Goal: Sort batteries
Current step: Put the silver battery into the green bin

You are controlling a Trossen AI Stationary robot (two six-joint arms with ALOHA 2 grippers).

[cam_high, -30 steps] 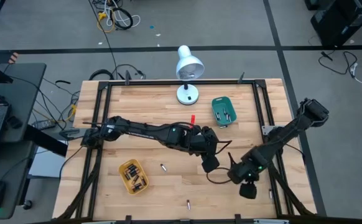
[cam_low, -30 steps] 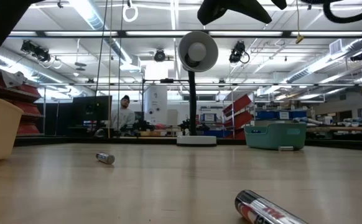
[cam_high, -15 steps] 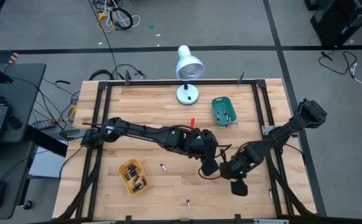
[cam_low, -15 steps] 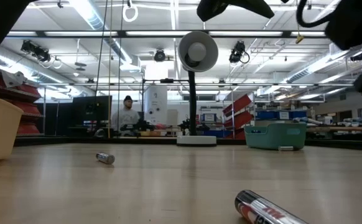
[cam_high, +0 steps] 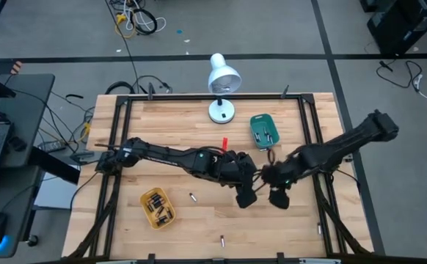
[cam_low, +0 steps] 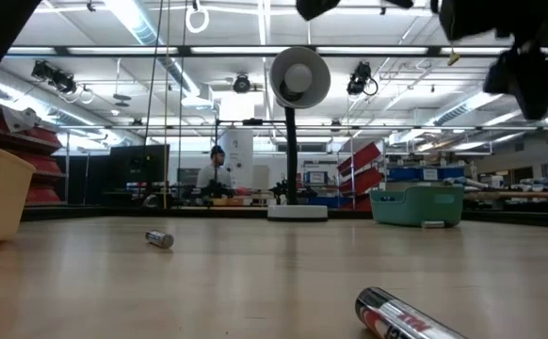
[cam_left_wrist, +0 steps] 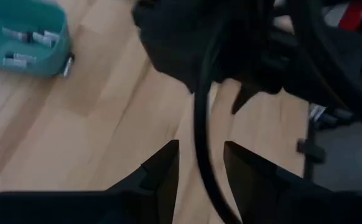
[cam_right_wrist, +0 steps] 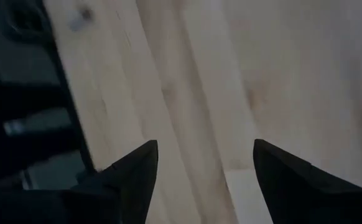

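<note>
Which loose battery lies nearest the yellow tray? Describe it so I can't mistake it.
Start at the yellow tray near the table's front left. Just to its right, on bare wood, lies a small silvery battery. The other loose battery lies farther off, by the front edge.

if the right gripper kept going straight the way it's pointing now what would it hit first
Probably just the bare wooden table. The right gripper is open and empty, and its wrist view shows only planks ahead of the fingers; how far off the wood lies is unclear.
</note>
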